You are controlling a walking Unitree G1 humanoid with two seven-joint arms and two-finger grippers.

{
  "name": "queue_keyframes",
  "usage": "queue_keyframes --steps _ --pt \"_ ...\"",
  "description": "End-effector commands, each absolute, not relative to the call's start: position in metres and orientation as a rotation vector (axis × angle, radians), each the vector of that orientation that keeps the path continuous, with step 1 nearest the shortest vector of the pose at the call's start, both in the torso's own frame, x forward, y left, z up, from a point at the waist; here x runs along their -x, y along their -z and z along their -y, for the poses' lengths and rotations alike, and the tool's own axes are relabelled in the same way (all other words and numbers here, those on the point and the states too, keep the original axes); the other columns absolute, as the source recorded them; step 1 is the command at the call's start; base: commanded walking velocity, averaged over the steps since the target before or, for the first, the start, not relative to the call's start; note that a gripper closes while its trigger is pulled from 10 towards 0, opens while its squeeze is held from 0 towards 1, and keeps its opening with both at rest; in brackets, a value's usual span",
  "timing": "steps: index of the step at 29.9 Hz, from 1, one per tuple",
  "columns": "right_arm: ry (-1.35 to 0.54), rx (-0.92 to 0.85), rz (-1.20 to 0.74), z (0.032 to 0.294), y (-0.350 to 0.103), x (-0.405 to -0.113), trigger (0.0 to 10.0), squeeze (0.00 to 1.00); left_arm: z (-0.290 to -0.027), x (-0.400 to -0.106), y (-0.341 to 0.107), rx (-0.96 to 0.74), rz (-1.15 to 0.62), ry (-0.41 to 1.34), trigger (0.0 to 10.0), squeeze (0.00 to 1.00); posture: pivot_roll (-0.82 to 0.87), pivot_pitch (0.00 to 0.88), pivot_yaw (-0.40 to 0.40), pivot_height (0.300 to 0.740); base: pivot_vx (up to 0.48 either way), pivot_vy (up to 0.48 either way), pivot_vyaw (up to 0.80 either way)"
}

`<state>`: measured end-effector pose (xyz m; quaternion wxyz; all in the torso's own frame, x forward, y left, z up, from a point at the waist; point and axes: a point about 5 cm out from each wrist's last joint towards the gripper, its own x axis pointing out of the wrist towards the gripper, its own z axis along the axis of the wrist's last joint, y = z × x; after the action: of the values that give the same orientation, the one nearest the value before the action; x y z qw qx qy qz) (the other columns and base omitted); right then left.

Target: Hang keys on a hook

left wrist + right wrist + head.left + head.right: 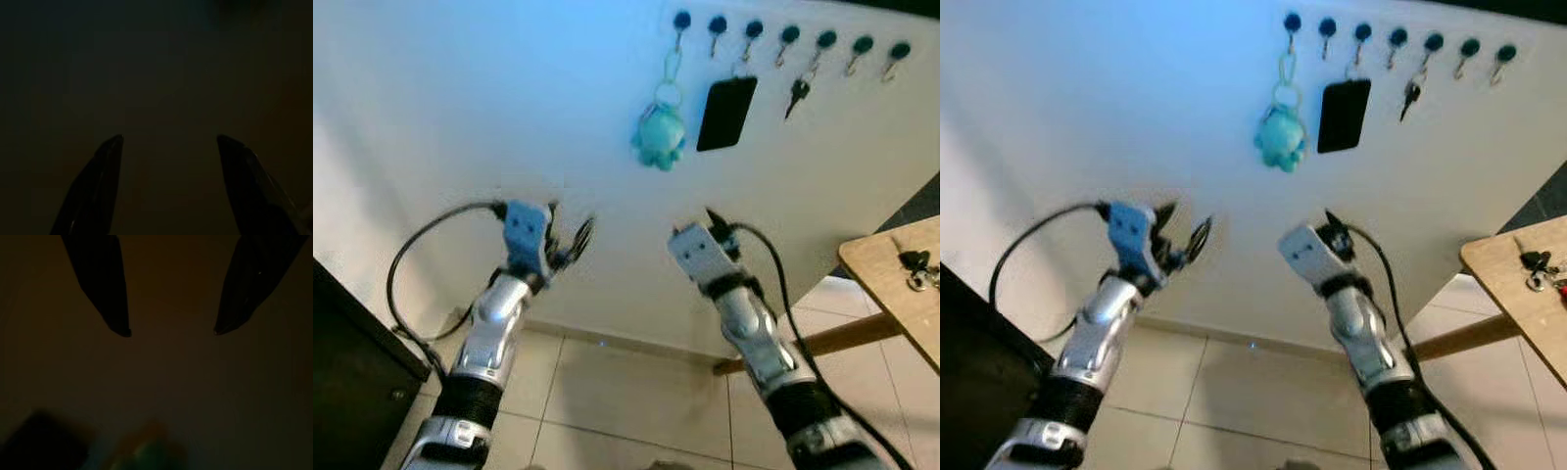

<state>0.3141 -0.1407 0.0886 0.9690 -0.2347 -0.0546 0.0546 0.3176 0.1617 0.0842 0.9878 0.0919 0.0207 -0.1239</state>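
Left eye view: a row of hooks (789, 35) is seen high on the wall, some already hung with a teal plush keychain (659, 134), a black card (725, 113) and a single key (796, 95). The keys (916, 269) to be hung are seen lying on the wooden table (881, 284) at the robot's right, so nothing is judged done yet (fetching and hanging both remain). The left gripper (168, 142) and right gripper (171, 330) are raised toward the wall, fingers apart, nothing held.
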Motion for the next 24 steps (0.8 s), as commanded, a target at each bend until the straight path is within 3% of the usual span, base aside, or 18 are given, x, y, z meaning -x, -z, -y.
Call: queue_keyframes --steps 1,5,10,24 --pt "-0.003 0.351 -0.084 0.167 -0.044 -0.295 10.0 0.00 -0.184 -0.305 -0.049 -0.248 -0.215 0.129 10.0 0.00 0.05 0.054 -0.044 0.740 0.000 0.000 0.00" --pt "0.060 0.254 -0.237 0.181 -0.016 -0.279 10.0 0.00 -0.193 -0.294 -0.028 -0.256 -0.310 0.083 10.0 0.00 0.05 0.050 -0.038 0.740 0.000 0.000 0.00" --pt "0.216 0.022 -0.571 0.209 0.035 -0.239 10.0 0.00 -0.201 -0.273 0.008 -0.197 -0.501 -0.004 10.0 0.00 0.05 0.046 -0.030 0.740 0.000 0.000 0.00" --pt "0.119 -0.035 -0.742 0.189 0.066 -0.207 10.0 0.00 -0.183 -0.245 0.039 -0.072 -0.623 0.099 10.0 0.00 0.06 0.038 -0.033 0.740 0.000 0.000 0.00"
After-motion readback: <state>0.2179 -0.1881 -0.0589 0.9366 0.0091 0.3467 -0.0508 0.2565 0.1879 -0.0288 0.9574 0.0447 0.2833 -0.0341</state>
